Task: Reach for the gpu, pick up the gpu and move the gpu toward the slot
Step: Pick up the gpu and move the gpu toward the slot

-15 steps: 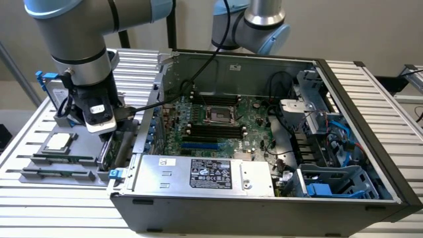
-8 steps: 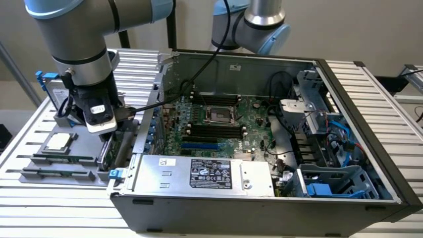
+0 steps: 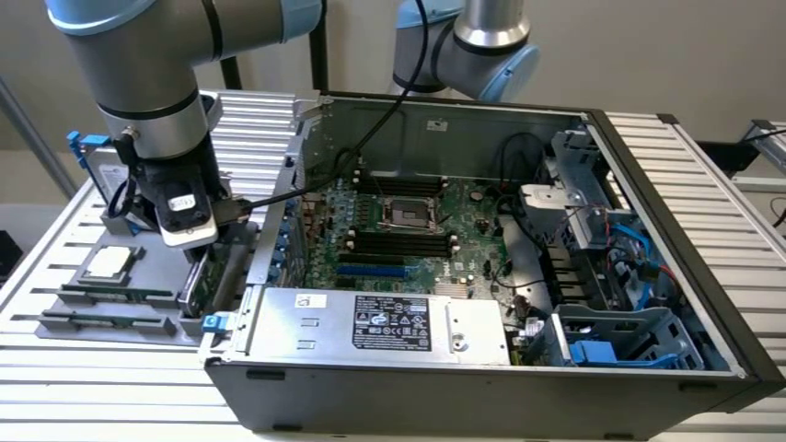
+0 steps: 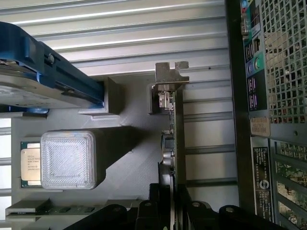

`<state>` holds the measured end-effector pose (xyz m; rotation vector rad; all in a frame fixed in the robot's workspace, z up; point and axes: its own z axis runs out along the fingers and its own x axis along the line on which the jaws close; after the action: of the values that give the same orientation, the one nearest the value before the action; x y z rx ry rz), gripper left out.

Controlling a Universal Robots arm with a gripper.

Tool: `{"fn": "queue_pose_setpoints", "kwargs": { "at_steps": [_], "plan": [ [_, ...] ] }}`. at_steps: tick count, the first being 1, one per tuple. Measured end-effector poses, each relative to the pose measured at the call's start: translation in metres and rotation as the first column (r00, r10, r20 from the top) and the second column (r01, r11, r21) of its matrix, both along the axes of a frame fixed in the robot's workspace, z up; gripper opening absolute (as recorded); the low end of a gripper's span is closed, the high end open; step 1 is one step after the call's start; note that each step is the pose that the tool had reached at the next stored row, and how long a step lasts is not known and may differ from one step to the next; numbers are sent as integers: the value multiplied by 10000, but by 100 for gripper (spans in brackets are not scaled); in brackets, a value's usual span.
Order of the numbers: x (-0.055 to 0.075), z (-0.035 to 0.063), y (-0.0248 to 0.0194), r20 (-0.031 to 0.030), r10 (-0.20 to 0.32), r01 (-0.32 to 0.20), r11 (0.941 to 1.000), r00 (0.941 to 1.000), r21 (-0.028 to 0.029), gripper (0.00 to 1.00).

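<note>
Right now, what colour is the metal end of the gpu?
Silver-grey. The bracket on the gpu shows best in the wrist view.

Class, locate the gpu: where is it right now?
The gpu stands on edge in the grey tray on the exterior view's left, between the processor and the computer case, just under the gripper.

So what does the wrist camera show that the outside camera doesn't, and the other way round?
Wrist view: the green card seen edge-on, standing in the grey tray, its metal bracket clear, plus the sockets and mesh on the computer case's outer wall.
Exterior view: the inside of the open case, with the main board, the silver power box and a second arm behind.
Both: the gripper at the card, the processor chip and the blue-clipped drive on the tray.
</note>
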<state>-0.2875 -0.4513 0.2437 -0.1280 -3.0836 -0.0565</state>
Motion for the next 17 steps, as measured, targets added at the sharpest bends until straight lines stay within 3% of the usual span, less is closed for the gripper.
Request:
{"fn": "queue_pose_setpoints", "kwargs": {
  "at_steps": [5, 17],
  "plan": [
    [0, -2, 5, 2, 113, -113, 9999, 9999, 2, 26],
    [-1, -2, 19, -1, 805, -805, 9967, 9968, -64, 26]
  ]
}}
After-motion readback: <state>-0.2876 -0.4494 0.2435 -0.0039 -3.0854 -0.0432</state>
